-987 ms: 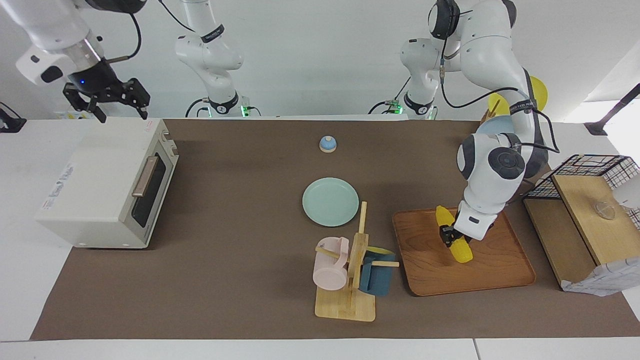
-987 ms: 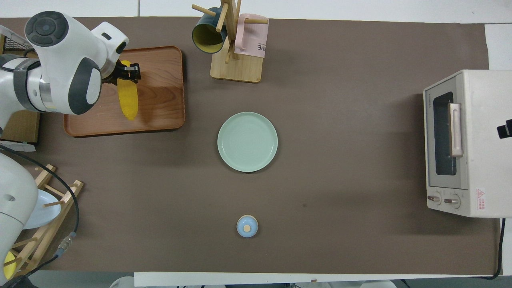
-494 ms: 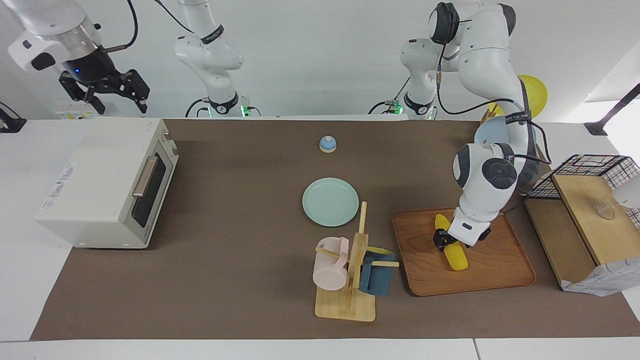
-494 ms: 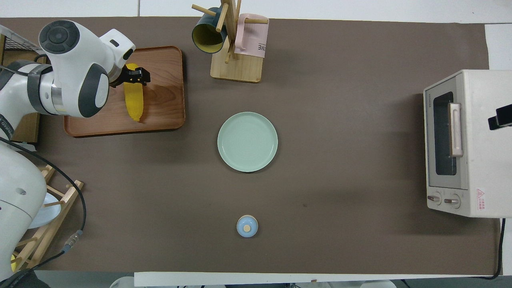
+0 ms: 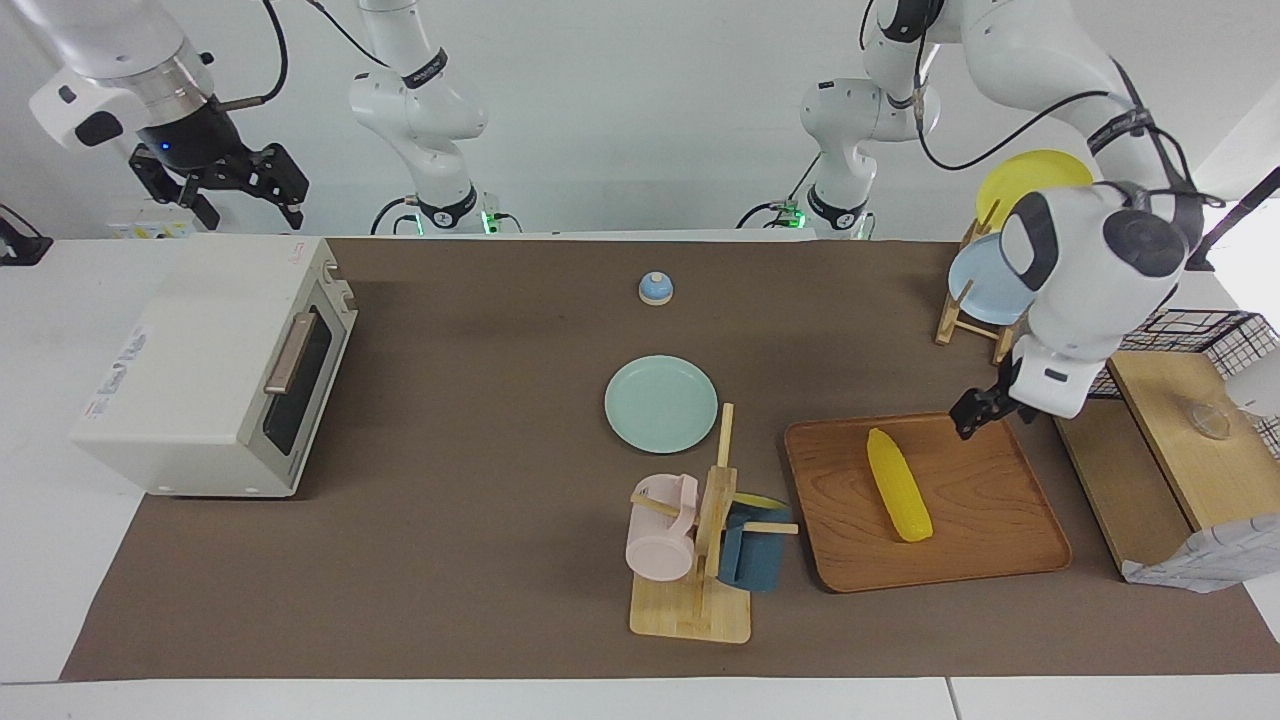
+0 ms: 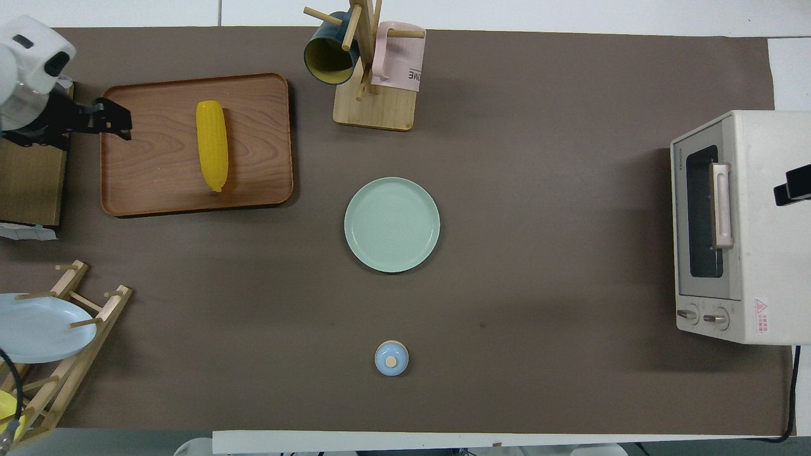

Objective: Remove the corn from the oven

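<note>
The yellow corn [image 5: 898,485] lies flat on a brown wooden tray [image 5: 990,545], free of any gripper; it also shows in the overhead view [image 6: 211,144] on the tray [image 6: 152,180]. My left gripper [image 5: 978,408] is open and empty, raised over the tray's edge toward the left arm's end [image 6: 113,119]. The white oven [image 5: 200,360] stands at the right arm's end with its dark glass door shut [image 6: 741,228]. My right gripper [image 5: 248,205] hangs open and empty above the oven's top; only a tip of it shows in the overhead view [image 6: 795,187].
A green plate [image 5: 661,403] sits mid-table. A mug tree [image 5: 700,545] with a pink and a blue mug stands beside the tray. A small blue knob [image 5: 655,288] lies nearer the robots. A plate rack [image 5: 1000,275] and a wire basket [image 5: 1190,330] stand at the left arm's end.
My left gripper let go of the corn and rose away toward the left arm's end of the tray. The corn now lies alone on the tray. The right gripper barely moved.
</note>
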Available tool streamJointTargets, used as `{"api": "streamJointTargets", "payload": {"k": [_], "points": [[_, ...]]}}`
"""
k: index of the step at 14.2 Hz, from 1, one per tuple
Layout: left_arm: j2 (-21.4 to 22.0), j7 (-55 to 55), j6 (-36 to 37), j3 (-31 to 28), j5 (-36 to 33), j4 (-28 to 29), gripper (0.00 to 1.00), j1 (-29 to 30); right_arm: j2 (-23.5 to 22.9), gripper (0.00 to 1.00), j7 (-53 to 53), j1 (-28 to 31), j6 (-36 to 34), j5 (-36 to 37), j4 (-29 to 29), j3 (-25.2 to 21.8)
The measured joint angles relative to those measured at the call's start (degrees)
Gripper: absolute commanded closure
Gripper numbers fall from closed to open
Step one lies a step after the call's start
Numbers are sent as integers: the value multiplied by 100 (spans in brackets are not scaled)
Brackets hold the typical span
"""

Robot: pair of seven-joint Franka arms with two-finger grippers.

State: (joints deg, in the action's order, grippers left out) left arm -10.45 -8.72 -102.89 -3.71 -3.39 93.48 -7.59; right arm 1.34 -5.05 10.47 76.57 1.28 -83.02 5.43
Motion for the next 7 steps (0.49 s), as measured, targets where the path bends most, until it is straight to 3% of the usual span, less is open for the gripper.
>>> {"api": "streamJointTargets", "payload": {"k": [4, 7], "points": [[1022, 619, 1259, 0, 0, -110, 0, 54, 5, 0, 0, -340, -10, 84, 12, -285], [1329, 924, 1678, 0, 0, -243, 0, 54, 19, 0, 0, -728, -24, 126, 15, -594]]}}
